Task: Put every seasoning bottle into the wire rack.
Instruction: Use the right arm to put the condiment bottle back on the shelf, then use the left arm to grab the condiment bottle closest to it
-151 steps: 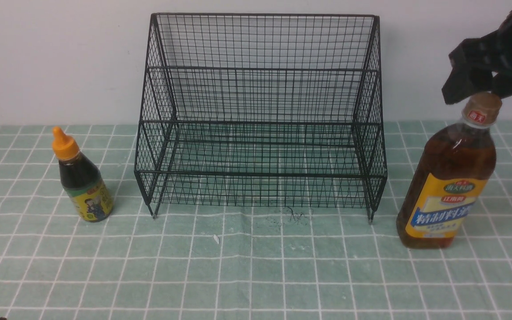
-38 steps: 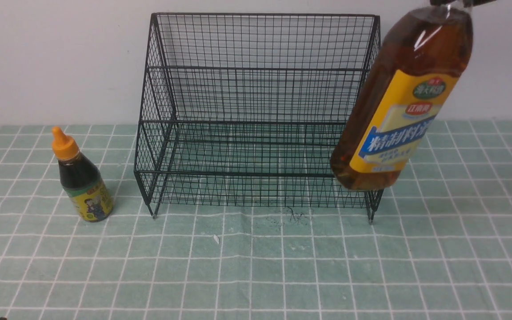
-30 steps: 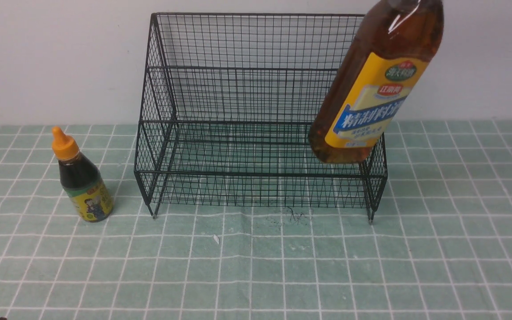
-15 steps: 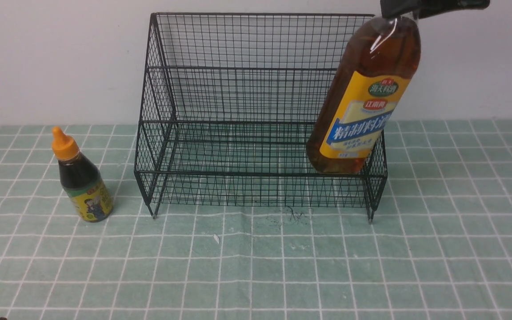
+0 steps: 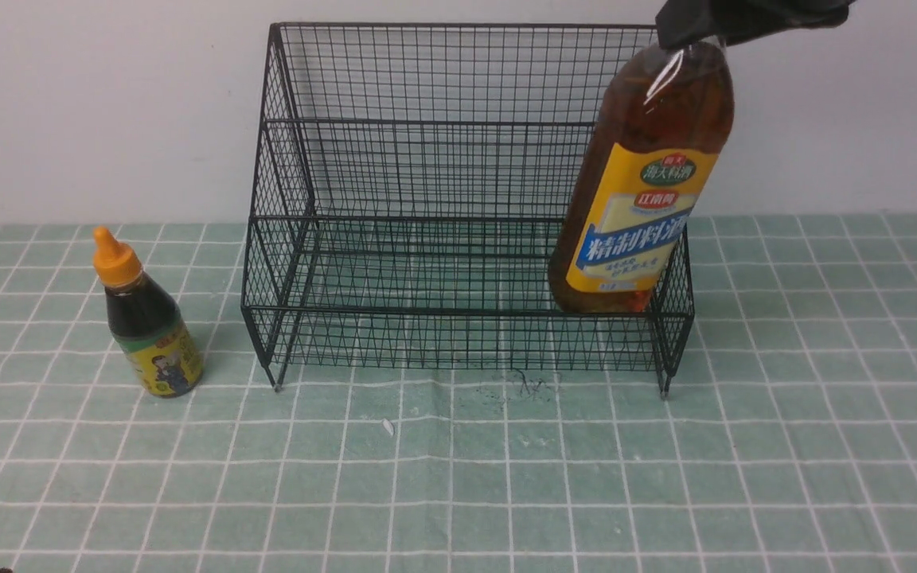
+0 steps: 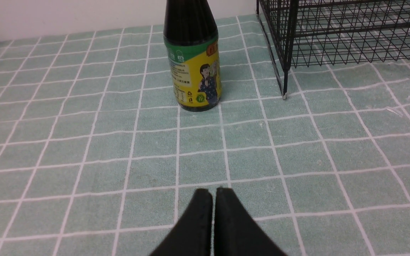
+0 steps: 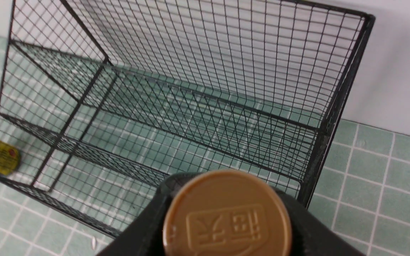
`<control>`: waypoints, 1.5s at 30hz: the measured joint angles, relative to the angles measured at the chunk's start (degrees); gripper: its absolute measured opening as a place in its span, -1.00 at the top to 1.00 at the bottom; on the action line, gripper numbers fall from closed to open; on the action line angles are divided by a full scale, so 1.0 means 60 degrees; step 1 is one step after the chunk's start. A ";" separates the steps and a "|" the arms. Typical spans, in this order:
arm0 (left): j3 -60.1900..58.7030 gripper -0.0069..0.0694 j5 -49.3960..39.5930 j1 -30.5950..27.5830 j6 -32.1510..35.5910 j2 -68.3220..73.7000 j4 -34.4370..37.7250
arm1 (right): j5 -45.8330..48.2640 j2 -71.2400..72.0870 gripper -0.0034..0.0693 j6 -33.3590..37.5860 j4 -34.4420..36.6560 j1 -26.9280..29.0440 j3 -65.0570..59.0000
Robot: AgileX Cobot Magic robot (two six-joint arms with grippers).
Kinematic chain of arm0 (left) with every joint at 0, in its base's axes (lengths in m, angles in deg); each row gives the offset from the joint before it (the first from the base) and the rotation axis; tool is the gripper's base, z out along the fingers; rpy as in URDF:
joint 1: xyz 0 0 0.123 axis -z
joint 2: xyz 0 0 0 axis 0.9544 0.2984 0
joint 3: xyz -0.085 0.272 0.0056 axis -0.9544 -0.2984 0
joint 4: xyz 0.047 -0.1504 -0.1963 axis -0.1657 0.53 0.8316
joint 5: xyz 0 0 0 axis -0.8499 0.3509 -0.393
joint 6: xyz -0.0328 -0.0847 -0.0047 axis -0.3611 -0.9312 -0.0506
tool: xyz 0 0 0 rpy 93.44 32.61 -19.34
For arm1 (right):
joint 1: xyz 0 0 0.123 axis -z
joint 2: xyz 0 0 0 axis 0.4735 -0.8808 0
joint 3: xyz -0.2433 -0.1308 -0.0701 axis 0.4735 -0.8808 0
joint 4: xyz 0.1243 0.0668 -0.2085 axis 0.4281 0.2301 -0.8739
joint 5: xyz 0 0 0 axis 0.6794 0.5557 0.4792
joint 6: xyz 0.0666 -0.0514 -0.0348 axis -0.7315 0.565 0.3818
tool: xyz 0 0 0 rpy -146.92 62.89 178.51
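The tall amber bottle (image 5: 643, 191) hangs slightly tilted at the right end of the black wire rack (image 5: 458, 119). Its base is level with the lower tier's front rail; I cannot tell whether it rests there. My right gripper (image 5: 701, 32) is shut on its neck at the picture's top edge. In the right wrist view its fingers (image 7: 148, 227) flank the tan cap (image 7: 227, 213). The small dark-sauce bottle (image 5: 148, 318) with the orange cap stands on the cloth left of the rack. My left gripper (image 6: 213, 192) is shut and empty, low over the cloth, short of that bottle (image 6: 194, 67).
A green checked cloth (image 5: 458, 477) covers the table, and a white wall stands close behind the rack. The rack's front left foot (image 6: 285, 94) is just beside the small bottle. A white fleck (image 5: 387, 427) and dark specks lie in front of the rack.
The right gripper has lifted the tall bottle off the cloth and brought it left to the rack, so its base is now level with the lower tier's front rail. Nothing else has moved.
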 joint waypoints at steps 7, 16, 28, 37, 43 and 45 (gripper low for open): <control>0.0000 0.83 0.0000 0.0000 0.0000 0.0000 0.0000 | 0.0389 -0.0307 0.00 -0.0975 -0.1209 -0.0815 0.0000; 0.0000 0.83 0.0000 0.0000 0.0000 0.0000 0.0000 | 0.0430 -0.1031 0.00 -0.1165 -0.1396 -0.0924 0.0010; 0.0000 0.83 0.0000 0.0000 0.0000 0.0000 0.0000 | 0.0291 -0.0751 -0.50 -0.0985 -0.1591 -0.0924 0.0092; 0.0000 0.83 0.0000 0.0000 0.0000 0.0000 0.0000 | 0.0678 0.1690 -0.07 -0.0651 -0.2009 -0.0924 0.0092; 0.0000 0.83 0.0000 0.0000 0.0000 0.0000 0.0000 | 0.1094 0.4080 0.79 -0.0814 -0.2863 -0.0924 -0.0010; 0.0000 0.83 0.0000 0.0000 0.0000 0.0000 0.0000 | 0.1102 0.4622 0.88 -0.0986 -0.3125 -0.0924 -0.0291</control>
